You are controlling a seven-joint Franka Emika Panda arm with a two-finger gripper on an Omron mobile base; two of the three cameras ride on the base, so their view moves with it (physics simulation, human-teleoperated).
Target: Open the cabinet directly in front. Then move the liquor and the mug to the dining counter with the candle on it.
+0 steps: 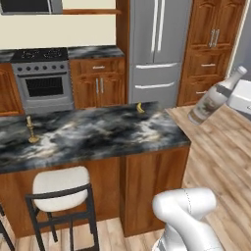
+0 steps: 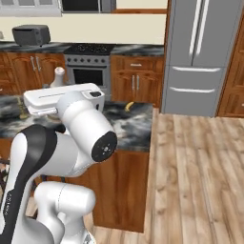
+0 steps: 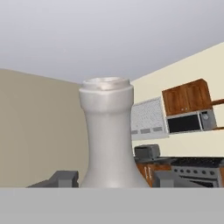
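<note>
Bottle (image 1: 214, 98) tilted in mid-air right of the marbled counter (image 1: 98, 135), gripper (image 3: 112, 181) fingers pinching it near the neck, candle (image 1: 31, 128) standing at counter's left.

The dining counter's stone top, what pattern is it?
Black-and-grey marbled stone slab with whitish swirls, clearest in the left base view.

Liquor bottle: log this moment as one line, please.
pincer: shut on liquor bottle | bottle: tilted, carried above floor right of dining counter | candle: on counter | mug: unseen

The long black-and-grey stone counter (image 1: 98, 132) has lots of bare room; just a thin brass candle (image 1: 31, 130) and small yellow thing (image 1: 140, 108) stand there.
</note>
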